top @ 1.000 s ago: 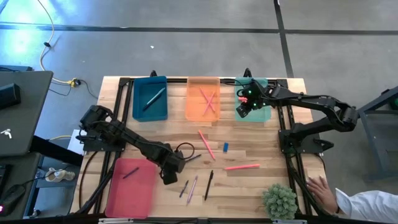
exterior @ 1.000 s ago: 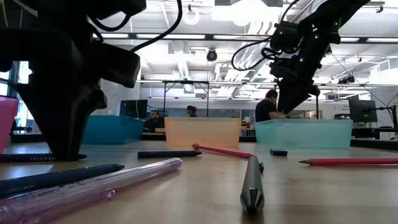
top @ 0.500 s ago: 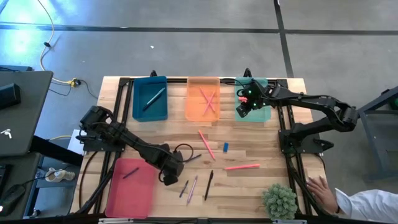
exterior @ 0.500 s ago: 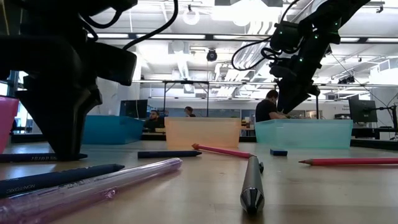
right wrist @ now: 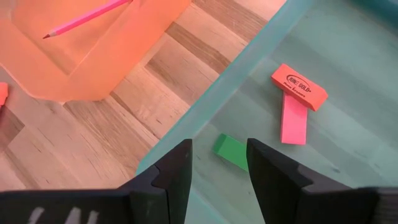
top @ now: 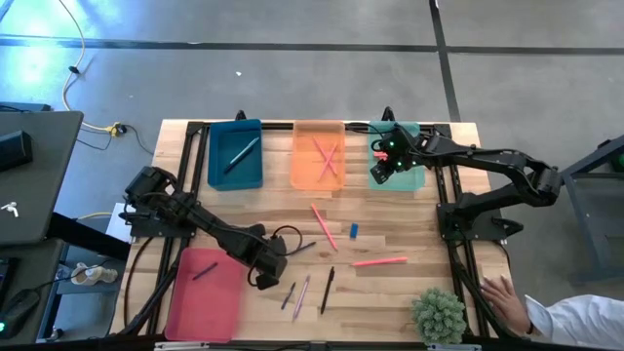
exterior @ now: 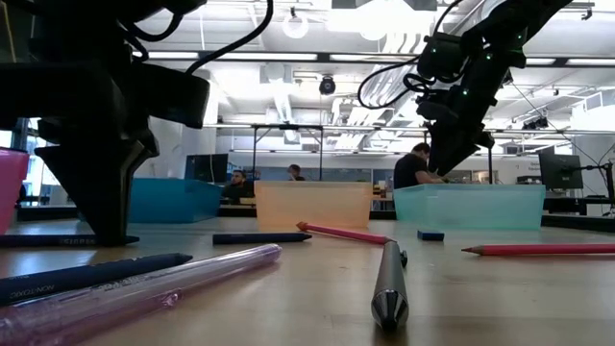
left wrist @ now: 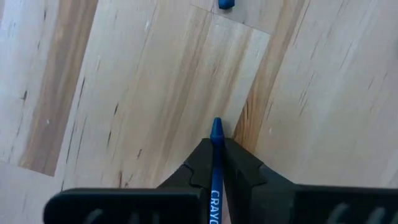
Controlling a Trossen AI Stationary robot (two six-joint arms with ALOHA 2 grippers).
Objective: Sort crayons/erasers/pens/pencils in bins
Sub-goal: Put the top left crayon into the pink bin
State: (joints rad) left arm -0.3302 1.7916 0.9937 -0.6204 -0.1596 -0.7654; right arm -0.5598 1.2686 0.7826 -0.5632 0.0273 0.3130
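Note:
My left gripper (top: 265,267) is low over the table beside the pink-red bin (top: 203,297), shut on a blue crayon (left wrist: 216,134). My right gripper (top: 382,168) hangs open and empty over the mint-green bin (top: 413,181). In that bin lie an orange eraser (right wrist: 300,87), a pink eraser (right wrist: 293,119) and a green eraser (right wrist: 231,152). A blue eraser (top: 353,231) lies on the table. The teal bin (top: 235,175) and the orange bin (top: 318,177) stand at the far edge. My left gripper pinches the blue crayon's shaft (left wrist: 215,163) between its two fingers, coming from above. The crayon's pointed tip (left wrist: 216,124) sticks out past the fingers. The crayon lies level at table height (exterior: 48,242); whether it rests on the wood I cannot tell.
Loose on the table are two pink pencils (top: 324,226) (top: 379,261), a dark crayon (top: 300,248) and dark and lilac pens (top: 327,290) (top: 300,297). A small plant (top: 437,314) stands at the near right, and a person's hand (top: 501,295) rests beside it.
My left gripper has barely moved, staying low and shut on the blue crayon.

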